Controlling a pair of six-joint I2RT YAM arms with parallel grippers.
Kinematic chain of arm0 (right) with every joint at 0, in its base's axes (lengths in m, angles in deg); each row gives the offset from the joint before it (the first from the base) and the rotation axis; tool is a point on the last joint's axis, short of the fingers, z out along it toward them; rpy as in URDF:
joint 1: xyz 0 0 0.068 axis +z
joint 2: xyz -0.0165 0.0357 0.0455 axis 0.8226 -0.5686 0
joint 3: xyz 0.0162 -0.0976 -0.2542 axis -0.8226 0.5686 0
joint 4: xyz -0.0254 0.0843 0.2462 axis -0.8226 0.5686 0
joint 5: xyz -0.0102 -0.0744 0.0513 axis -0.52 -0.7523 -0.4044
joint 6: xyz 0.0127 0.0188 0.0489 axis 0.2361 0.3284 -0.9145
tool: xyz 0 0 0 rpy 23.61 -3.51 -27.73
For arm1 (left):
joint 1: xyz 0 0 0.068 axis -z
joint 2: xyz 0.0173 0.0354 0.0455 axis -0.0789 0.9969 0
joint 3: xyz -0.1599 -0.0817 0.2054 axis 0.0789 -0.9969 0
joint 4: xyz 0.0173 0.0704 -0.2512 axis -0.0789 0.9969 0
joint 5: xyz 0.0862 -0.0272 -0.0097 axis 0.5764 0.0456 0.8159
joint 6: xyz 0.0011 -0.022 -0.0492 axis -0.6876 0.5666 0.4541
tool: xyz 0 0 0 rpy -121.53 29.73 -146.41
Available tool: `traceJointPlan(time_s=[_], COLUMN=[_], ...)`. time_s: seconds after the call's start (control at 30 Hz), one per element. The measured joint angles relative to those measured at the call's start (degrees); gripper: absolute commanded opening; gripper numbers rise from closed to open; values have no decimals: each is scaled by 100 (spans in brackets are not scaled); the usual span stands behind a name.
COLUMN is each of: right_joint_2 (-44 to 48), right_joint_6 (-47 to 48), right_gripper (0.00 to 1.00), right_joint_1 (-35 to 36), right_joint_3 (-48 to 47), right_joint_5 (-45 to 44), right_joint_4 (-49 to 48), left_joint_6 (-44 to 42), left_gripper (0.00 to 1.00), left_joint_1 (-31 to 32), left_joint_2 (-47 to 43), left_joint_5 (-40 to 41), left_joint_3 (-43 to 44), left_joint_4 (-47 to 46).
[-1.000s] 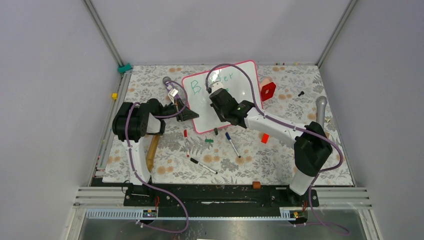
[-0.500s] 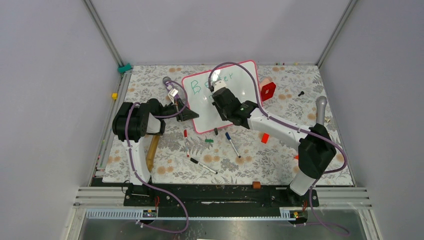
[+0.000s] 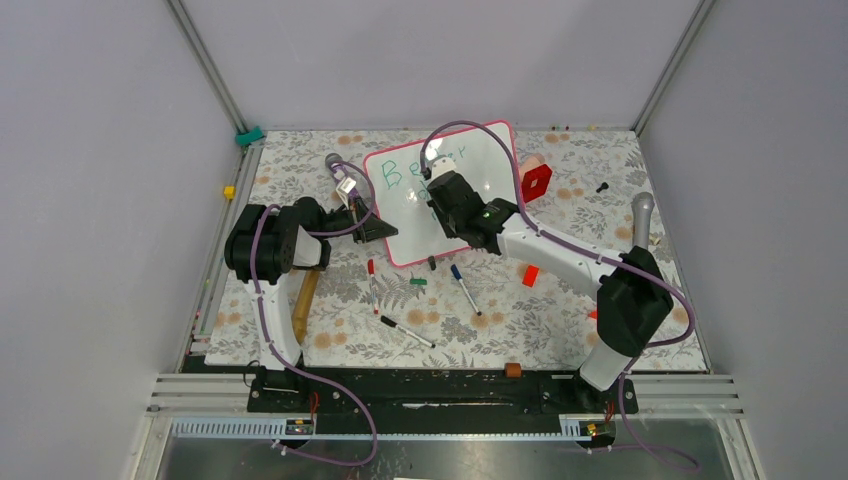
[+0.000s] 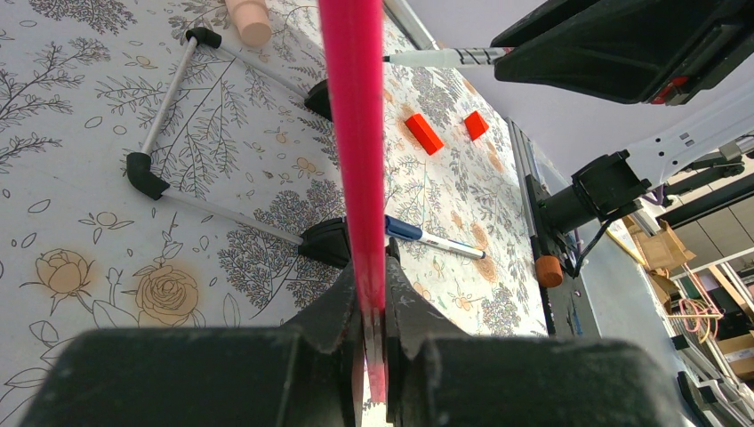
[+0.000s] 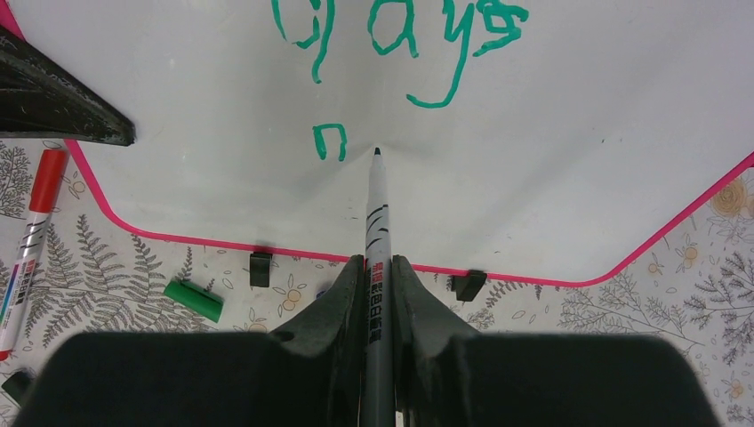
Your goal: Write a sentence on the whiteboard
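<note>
Tip of one marker (image 5: 377, 209), pinched in right tool (image 5: 378, 267), at sentence (image 5: 418, 36); left tool (image 4: 373, 316) pinches whiteboard (image 5: 569, 178) frame.

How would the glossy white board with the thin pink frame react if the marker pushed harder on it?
The glossy white pink-framed whiteboard is probably stiff: it looks flat under the white marker tip. On two small black feet, it might skid or tip; the left gripper pinching its frame likely steadies it.

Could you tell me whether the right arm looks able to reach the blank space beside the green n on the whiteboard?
Probably yes: the right gripper holds the marker with its tip just beside the n, and the whiteboard there is bare.
</note>
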Motion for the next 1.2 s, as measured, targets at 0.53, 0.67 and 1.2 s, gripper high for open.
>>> traceJointPlan(time_s=[0.53,0.67,1.2], right_joint_2=[-146,-162,-162], right_joint_6=[0,-2,-61], right_gripper=[0,0,0], right_joint_1=[-48,-59,-151], right_joint_3=[-87,-116,-149], right_joint_5=[-15,-35,-52], right_joint_4=[15,44,98], left_joint_6=[2,2,4], left_gripper=[0,0,0], left_joint_1=[0,0,0], left_joint_2=[0,0,0], left_joint_5=[0,0,4], left_joint_3=[0,0,0], left_joint_4=[2,2,2])
